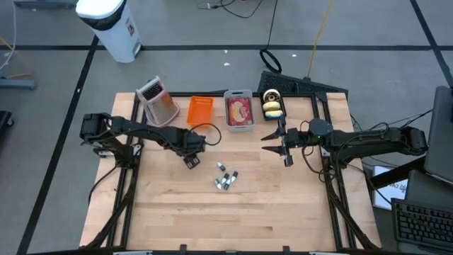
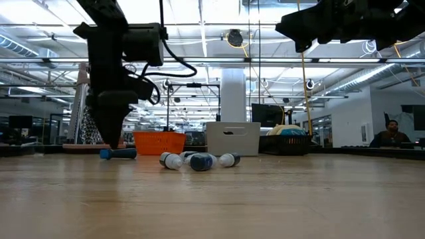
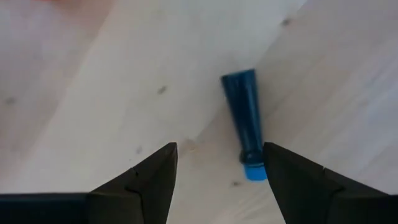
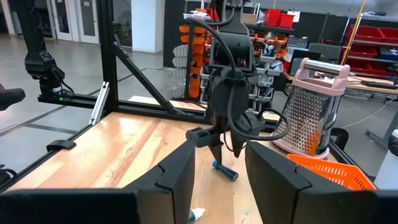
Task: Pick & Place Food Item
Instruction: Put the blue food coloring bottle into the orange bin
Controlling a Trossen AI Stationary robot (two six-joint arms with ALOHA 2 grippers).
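The left gripper (image 1: 190, 160) pointed almost straight down over the wooden table (image 1: 283, 205), its two dark fingers (image 3: 155, 180) spread apart with nothing between them. Just beneath and slightly to one side lay a small dark-blue tube (image 3: 244, 118) with a lighter blue cap, flat on the wood and not touched by either finger.

Judging from this, the step in hand was the approach to a pick. The next move would call for centring the open jaws across the tube's narrow body, lowering to the table, then closing.

Farther out, a cluster of similar small tubes (image 1: 226, 178) lay near the table's middle. Along the far edge stood a metal grater (image 1: 158, 101), an orange basket (image 1: 199, 110), a grey bin (image 1: 239, 111) holding a red packet, and a stack of doughnut-like rounds (image 1: 272, 103).

The right gripper (image 1: 274, 142) waited, held level well above the table on the right side, fingers partly apart and empty.

The left wrist view showed how the tube lay against the fingers. The low view showed the blue tube (image 2: 118, 153) resting on the table beside the gripper's tip (image 2: 111, 133), with clear air below it. The right wrist view showed the left arm from the front, with the tube (image 4: 225, 170) at its foot. The overhead view hid that tube under the gripper.
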